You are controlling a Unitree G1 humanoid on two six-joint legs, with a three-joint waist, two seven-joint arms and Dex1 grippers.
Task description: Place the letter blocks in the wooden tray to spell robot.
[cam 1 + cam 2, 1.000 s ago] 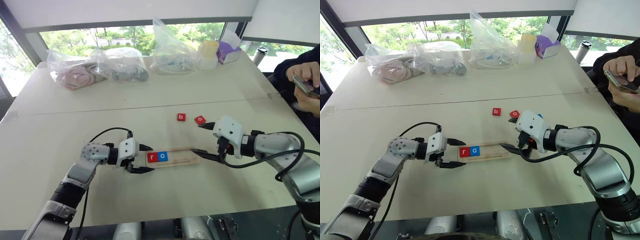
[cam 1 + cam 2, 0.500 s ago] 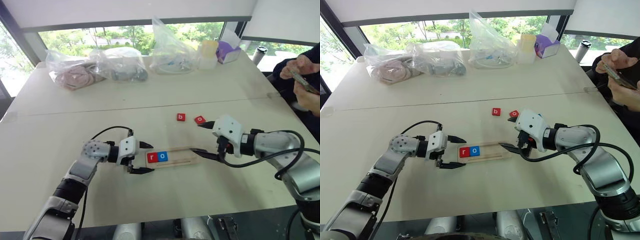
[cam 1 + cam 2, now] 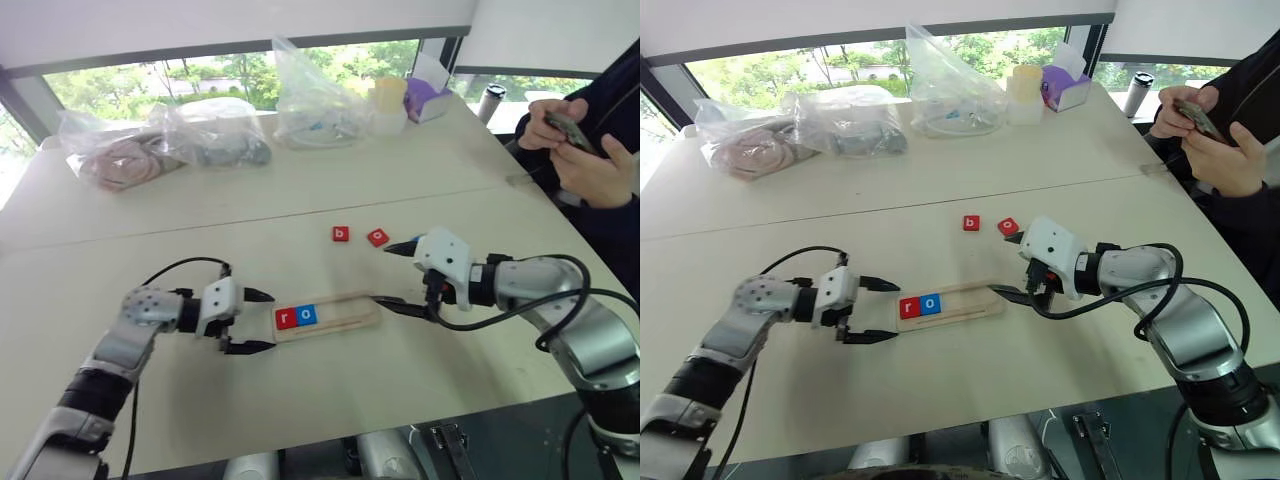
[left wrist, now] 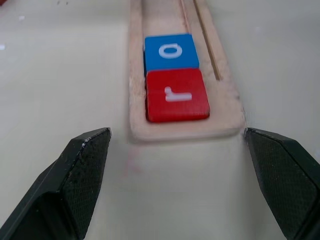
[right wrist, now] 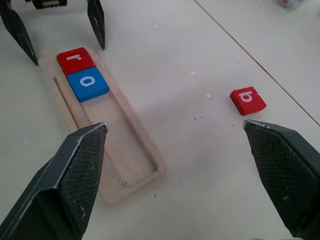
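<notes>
**Two letters in, "b" up next**

Left gripper (image 3: pixel 250 321), mid-left of frame, jaws spread and empty just off the wooden tray (image 3: pixel 345 314) end. Tray at centre holds red r block (image 3: pixel 286 318) and blue o block (image 3: pixel 307 314), touching, filling the slot from the left. Loose red b block (image 3: pixel 341 234) and red o block (image 3: pixel 377 237) on the bench (image 3: pixel 200 240) above it. Right gripper (image 3: pixel 392 275) wide open, empty, between tray and loose blocks, probably lining up for b.
</notes>
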